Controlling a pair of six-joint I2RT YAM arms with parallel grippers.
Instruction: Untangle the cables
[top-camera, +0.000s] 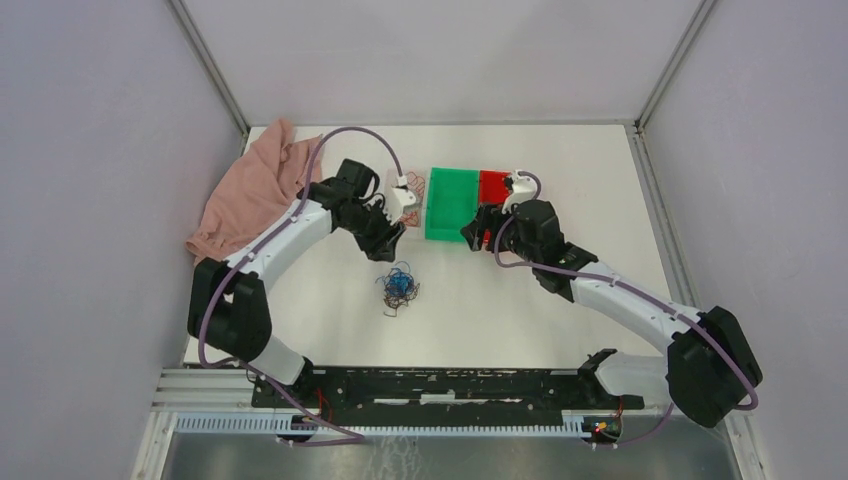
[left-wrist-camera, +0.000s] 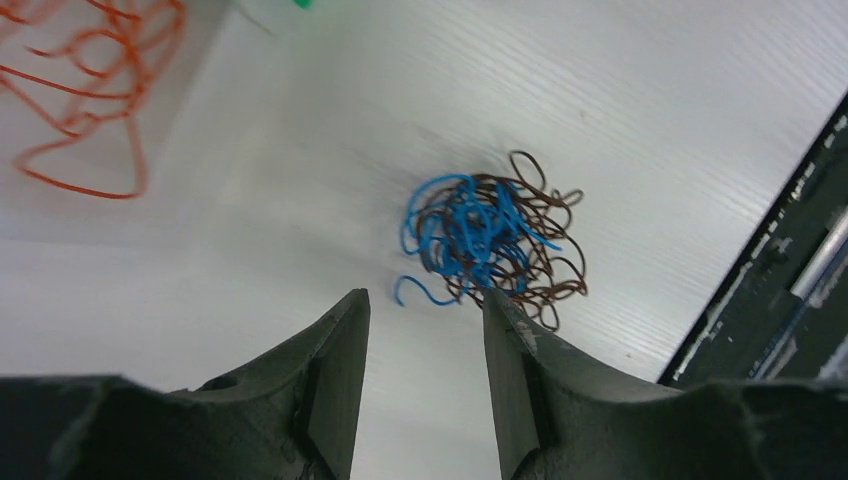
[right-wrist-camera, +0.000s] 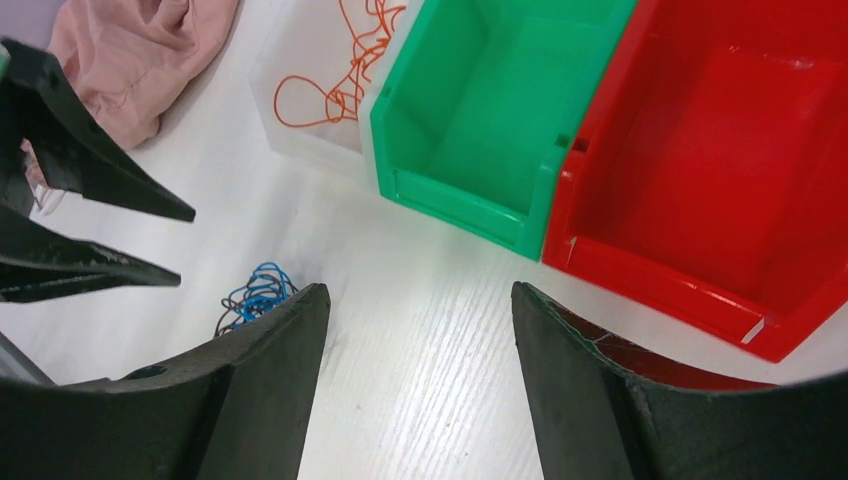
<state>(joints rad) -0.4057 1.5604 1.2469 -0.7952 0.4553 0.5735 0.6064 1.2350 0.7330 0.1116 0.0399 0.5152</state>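
On the white table (top-camera: 500, 300), three bins stand in a row ahead of the right gripper (right-wrist-camera: 420, 290): a white bin (right-wrist-camera: 290, 140) off to its left holding a loose orange cable (right-wrist-camera: 350, 95), then a green bin (right-wrist-camera: 455, 200) and a red bin (right-wrist-camera: 650, 275), both showing only bare floors. The right gripper's jaws stand wide apart, grasping nothing. The left gripper (left-wrist-camera: 424, 298) is likewise released, jaws parted on air, with the tangle of blue and dark brown cables (left-wrist-camera: 490, 240) lying on the table just beyond its fingertips.
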